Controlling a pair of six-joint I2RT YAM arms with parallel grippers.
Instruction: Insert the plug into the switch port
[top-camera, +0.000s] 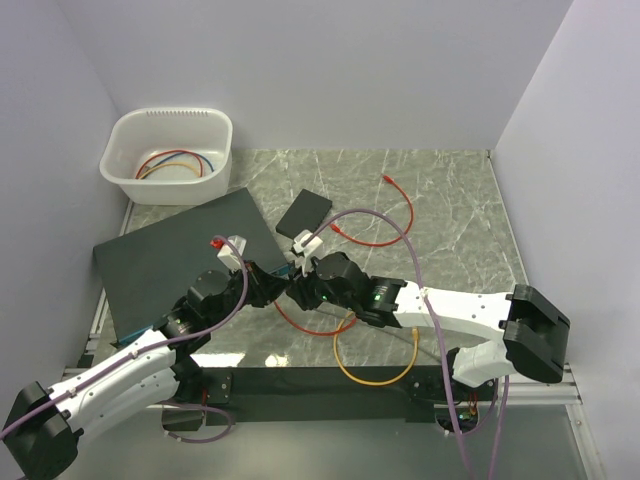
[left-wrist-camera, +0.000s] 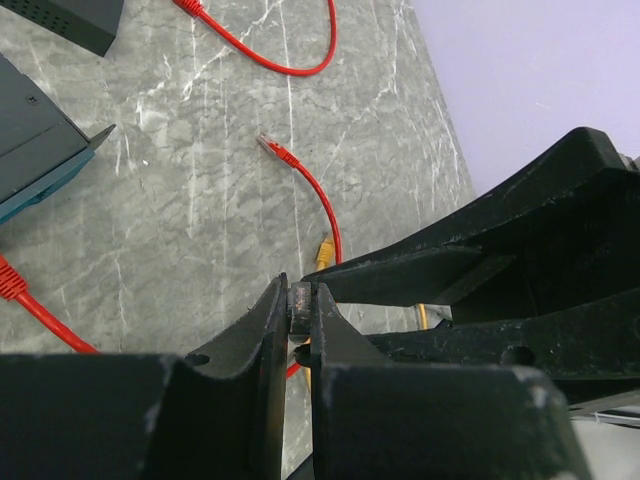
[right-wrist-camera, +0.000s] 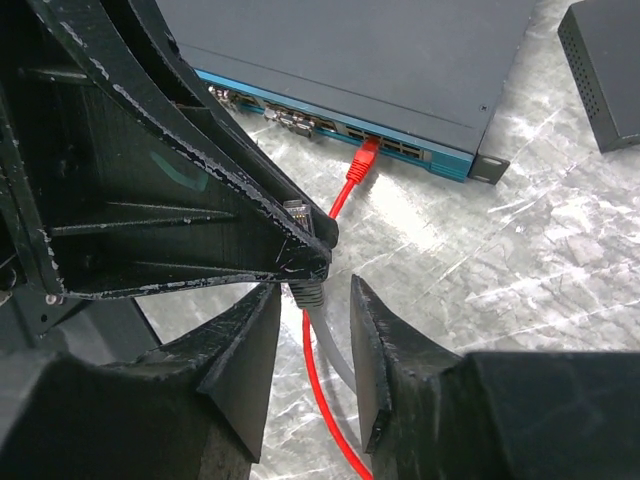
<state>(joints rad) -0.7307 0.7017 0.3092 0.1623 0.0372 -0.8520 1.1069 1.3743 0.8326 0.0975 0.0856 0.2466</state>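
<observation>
Right gripper (right-wrist-camera: 312, 296) half-open astride a grey connector (right-wrist-camera: 298, 210) pinched tight in the left gripper (left-wrist-camera: 298, 292).
Plug (right-wrist-camera: 367, 155) appears nosed into a switch port (right-wrist-camera: 371, 135) at 12 o'clock; likely light, brittle-clipped, on limp cable (right-wrist-camera: 340, 197), best taken by its red boot.

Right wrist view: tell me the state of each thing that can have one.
left gripper, shut on the grey connector
right gripper, open, nothing gripped
red plug, tip in a switch port; cannot tell if fully seated
</observation>
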